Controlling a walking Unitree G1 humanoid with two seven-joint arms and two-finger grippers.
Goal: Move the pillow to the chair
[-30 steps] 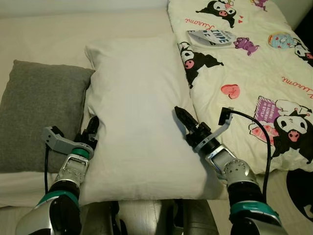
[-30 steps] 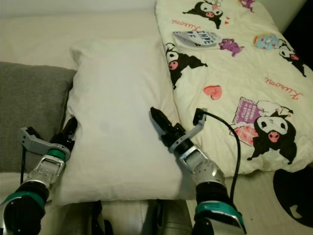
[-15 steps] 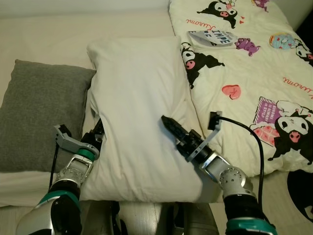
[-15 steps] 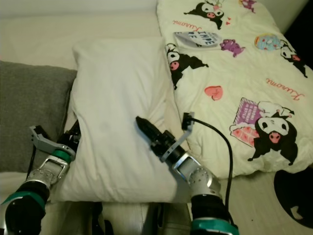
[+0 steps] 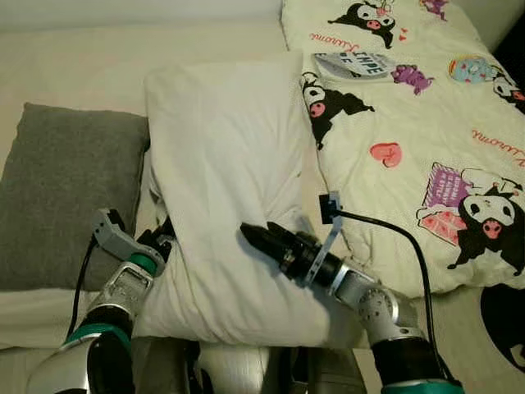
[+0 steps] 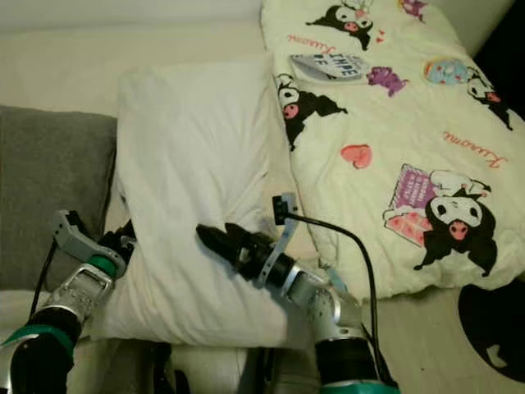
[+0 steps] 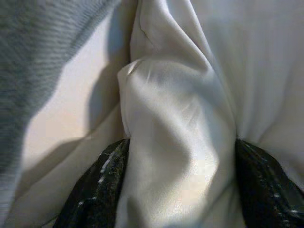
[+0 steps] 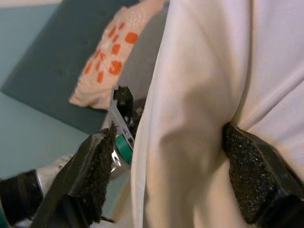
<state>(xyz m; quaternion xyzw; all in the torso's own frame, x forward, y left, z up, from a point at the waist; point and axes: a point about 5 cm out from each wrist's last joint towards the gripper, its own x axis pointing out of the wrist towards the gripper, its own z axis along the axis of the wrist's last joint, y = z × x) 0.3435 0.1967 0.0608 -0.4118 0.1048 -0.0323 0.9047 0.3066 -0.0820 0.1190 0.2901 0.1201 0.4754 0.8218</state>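
Head views: we read red script — "Kuromi" as best we could make it out — repeated on the cartoon-print duvet (image 5: 426,123), which covered the bed's right side. A folded printed item (image 5: 354,63) lay on it near the top; its lettering was too small to read. The white pillow (image 5: 225,189) lay lengthwise on the bed (image 5: 74,57), between the duvet and a grey cushion (image 5: 66,197), its near end bunched up. The left gripper (image 5: 164,238) was pressed into the pillow's near left edge, forearm angled up from the lower left. The right gripper (image 5: 258,238) lay across the pillow's near end from the right, fingers pointing left, a black cable (image 5: 410,254) looping over its wrist.

Left wrist view: a fold of pillow fabric sat between the two black fingers (image 7: 95,190) — wide open, not clamped on it. Grey cushion alongside.

Right wrist view: a thick fold of the pillow lay between the foam-faced fingers (image 8: 256,175), the left one clear of the fabric — open, not gripping. Past it we saw an orange-spotted cloth (image 8: 111,61).
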